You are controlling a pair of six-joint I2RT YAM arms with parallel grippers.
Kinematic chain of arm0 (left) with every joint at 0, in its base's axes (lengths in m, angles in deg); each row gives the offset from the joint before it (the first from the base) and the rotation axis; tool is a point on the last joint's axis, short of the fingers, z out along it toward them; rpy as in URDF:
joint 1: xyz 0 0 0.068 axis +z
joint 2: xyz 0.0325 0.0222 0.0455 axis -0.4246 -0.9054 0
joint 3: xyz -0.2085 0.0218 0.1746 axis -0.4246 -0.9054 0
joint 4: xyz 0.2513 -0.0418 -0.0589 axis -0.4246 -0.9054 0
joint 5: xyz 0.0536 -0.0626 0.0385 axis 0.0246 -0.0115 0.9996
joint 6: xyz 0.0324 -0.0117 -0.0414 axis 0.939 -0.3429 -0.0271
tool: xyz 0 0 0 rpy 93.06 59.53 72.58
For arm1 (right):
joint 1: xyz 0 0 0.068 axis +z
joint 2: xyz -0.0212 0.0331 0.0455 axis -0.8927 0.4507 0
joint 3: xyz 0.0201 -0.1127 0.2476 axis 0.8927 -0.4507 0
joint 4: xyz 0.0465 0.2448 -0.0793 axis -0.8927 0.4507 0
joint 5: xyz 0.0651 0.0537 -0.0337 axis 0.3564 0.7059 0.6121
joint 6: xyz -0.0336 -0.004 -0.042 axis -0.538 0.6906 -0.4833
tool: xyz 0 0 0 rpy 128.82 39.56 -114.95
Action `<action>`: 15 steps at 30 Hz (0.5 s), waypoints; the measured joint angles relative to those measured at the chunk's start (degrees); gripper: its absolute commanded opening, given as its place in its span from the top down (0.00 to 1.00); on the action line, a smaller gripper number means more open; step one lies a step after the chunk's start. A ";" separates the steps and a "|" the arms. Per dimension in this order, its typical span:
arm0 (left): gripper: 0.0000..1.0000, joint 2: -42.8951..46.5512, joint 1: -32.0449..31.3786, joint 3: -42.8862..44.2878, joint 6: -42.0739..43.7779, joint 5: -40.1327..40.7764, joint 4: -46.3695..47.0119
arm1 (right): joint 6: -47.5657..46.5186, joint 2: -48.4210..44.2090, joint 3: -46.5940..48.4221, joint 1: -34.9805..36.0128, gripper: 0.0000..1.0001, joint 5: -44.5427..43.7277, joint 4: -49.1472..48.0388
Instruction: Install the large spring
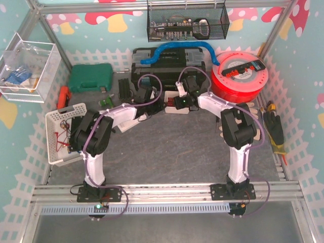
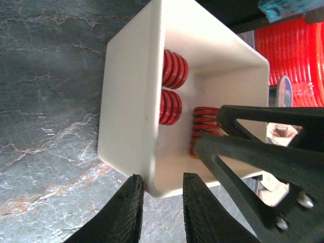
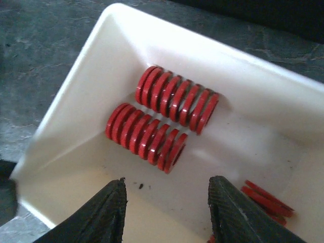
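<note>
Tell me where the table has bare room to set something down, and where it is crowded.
Bare: the grey mat between the left arm and right arm, bordered by the white tray behind and the rail in front. Crowded: the back row of green case, black toolbox and red spool; the white basket at left; gloves at right.

Springs [image 3: 174, 98] are looking like glossy red-painted metal, tray [image 3: 76, 101] is looking like smooth white plastic, desk [image 2: 50, 76] is reading matt, marbled stone, right gripper [image 3: 167, 190] fingers [image 3: 109, 212] are looking grainy matt black.
</note>
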 measured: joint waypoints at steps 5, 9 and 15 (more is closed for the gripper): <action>0.81 -1.92 0.72 1.42 0.28 -0.66 -1.07 | 0.20 -1.05 -1.14 -0.20 0.55 4.15 -0.52; 0.85 -2.71 1.38 2.64 1.05 -1.01 -1.53 | 0.09 -1.81 -1.81 -0.35 0.56 7.56 -0.02; 0.87 -3.82 2.23 4.33 2.27 -2.54 -2.12 | -1.33 -1.88 -1.86 -0.31 0.56 11.91 1.18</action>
